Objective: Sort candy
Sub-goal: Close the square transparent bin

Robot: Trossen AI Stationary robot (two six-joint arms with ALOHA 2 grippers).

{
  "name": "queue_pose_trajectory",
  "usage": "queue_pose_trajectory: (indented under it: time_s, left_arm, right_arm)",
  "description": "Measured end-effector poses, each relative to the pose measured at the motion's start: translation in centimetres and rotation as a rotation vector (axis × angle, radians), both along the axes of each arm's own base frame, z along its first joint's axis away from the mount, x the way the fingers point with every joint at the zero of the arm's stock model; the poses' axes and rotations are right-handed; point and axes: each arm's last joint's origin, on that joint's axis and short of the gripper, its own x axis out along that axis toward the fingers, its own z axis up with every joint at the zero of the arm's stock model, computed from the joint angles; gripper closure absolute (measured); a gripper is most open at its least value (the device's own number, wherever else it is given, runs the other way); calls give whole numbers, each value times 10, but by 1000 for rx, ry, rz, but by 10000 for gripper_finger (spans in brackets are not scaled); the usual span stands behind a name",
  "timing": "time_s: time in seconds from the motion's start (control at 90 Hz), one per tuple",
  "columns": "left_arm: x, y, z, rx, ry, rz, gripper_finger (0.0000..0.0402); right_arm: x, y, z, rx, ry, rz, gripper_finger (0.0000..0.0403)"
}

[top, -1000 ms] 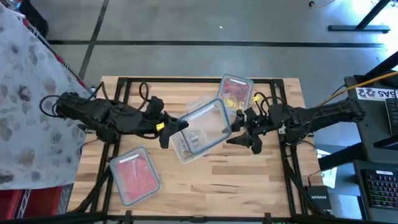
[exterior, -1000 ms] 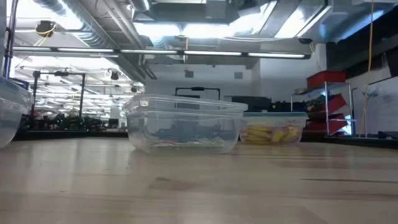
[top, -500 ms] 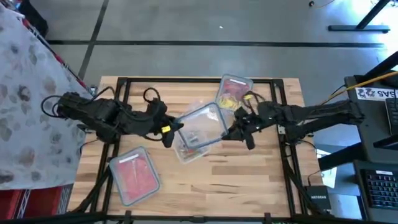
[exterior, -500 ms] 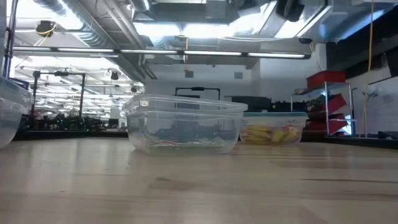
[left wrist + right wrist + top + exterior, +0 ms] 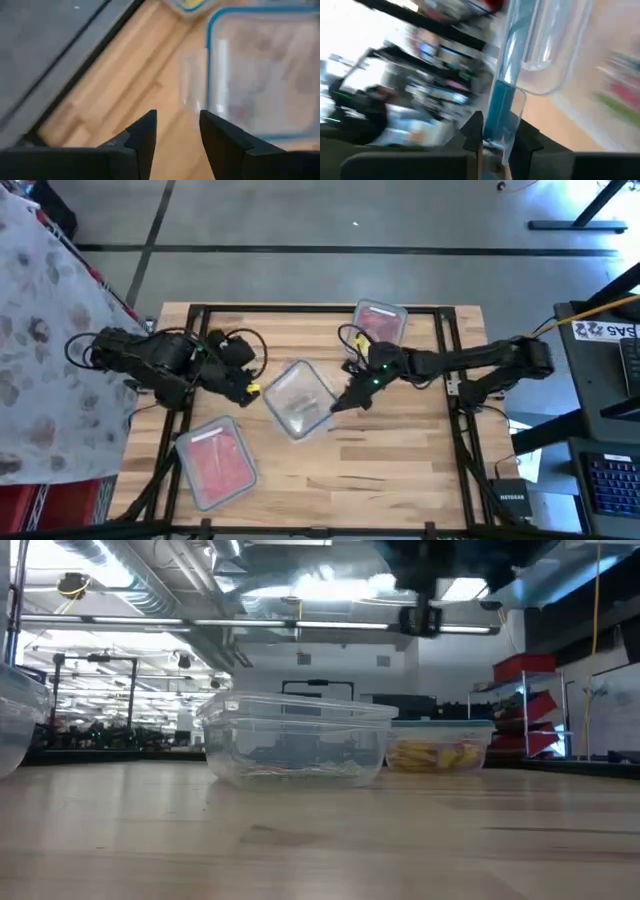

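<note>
A clear container [image 5: 298, 400] stands mid-table with a few candy pieces [image 5: 290, 772] on its bottom. My right gripper [image 5: 342, 398] hovers at the container's right side, shut on a clear, blue-rimmed lid [image 5: 507, 75]. In the low view it shows high above the table [image 5: 420, 615]. My left gripper [image 5: 252, 388] is open, left of the container, with nothing between its fingers [image 5: 177, 135]. A blue-rimmed clear rectangle [image 5: 260, 75] lies ahead of it. My right gripper pinches the lid's blue rim [image 5: 501, 120] between its two fingers at one edge. The lid stands edge-on to the wrist camera and reaches away from the fingers. It is held up in the air above the table, beside the container's clear wall [image 5: 555, 65].
A lidded container of yellow and red candy [image 5: 378, 328] stands at the far edge, right of centre. Another with red candy [image 5: 215, 462] sits at the near left. Bare wood lies along the near right of the table [image 5: 400, 470].
My left gripper has come away from the lid and drawn back toward the table's left edge. My right gripper has moved left and nearer with the lid. The lid was spread wide over the container and has tipped, so that from above it shows somewhat smaller.
</note>
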Motion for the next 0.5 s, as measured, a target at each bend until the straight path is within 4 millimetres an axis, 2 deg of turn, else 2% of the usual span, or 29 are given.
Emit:
queue_pose_trajectory:
  time_s: [0.078, 0.244, 0.378, 0.5]
  left_arm:
    - [4, 10, 1, 41, 17, -12, 268]
    - [10, 34, -1, 110, 83, -36, 268]
    - [16, 52, -8, 61, 149, -141, 268]
    - [24, 60, -16, -37, 143, -253, 268]
  right_arm:
    - [10, 0, -4, 77, -4, -7, 368]
    - [24, 1, -40, 141, 147, -36, 368]
    - [27, 1, -46, 152, 153, -74, 368]
    - [20, 2, -49, 184, 114, -133, 368]
